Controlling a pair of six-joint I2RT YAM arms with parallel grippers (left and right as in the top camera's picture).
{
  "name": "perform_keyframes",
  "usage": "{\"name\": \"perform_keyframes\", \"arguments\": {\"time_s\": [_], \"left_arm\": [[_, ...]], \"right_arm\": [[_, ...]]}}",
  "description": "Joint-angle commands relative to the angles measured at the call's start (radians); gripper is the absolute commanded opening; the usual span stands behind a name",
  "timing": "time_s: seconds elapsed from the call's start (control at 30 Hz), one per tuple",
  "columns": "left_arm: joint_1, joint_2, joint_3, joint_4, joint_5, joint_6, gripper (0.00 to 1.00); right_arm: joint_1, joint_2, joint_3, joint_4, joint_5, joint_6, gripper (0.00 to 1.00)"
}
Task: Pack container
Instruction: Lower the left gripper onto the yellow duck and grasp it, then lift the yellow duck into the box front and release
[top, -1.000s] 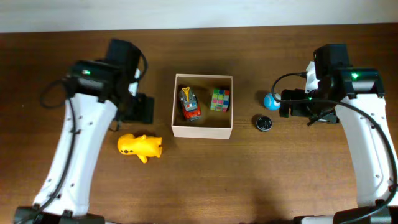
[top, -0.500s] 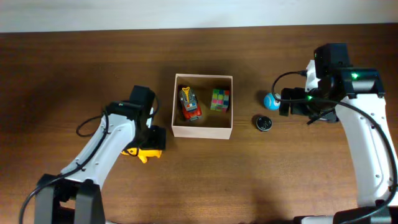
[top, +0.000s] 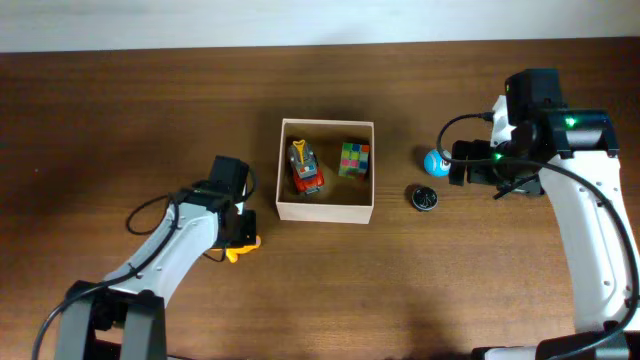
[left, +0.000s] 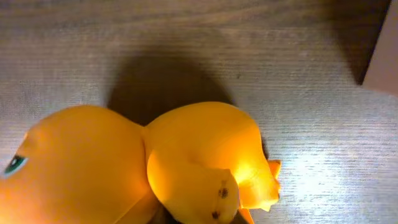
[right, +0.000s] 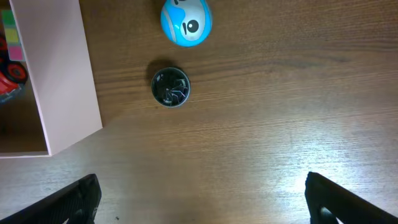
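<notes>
Container (top: 325, 212) sits mid-desk (top: 120, 110), with a truck (top: 304, 167) and a cube (top: 353, 160) inside. Left jaws sit low over the yellow toy (left: 155, 162), just left of the container's near corner, and they are closed on the toy. Right jaws hang wide apart, right of the container, near the blue ball (right: 186, 22) and dark disc (right: 170, 87), touching neither.
</notes>
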Motion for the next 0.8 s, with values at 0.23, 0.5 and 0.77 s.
{"name": "perform_keyframes", "arguments": {"time_s": [0.23,0.5,0.77], "left_arm": [[-0.011,-0.132,0.381,-0.354,0.013,0.000,0.02],[-0.138,-0.163,0.583,-0.243,0.018,-0.005,0.02],[-0.273,0.013,0.582,-0.008,0.019,-0.105,0.02]], "right_arm": [[-0.008,-0.016,0.012,0.004,0.005,0.007,0.99],[-0.008,-0.016,0.012,0.004,0.005,0.008,0.99],[-0.008,-0.016,0.012,0.010,0.004,0.042,0.99]]}}
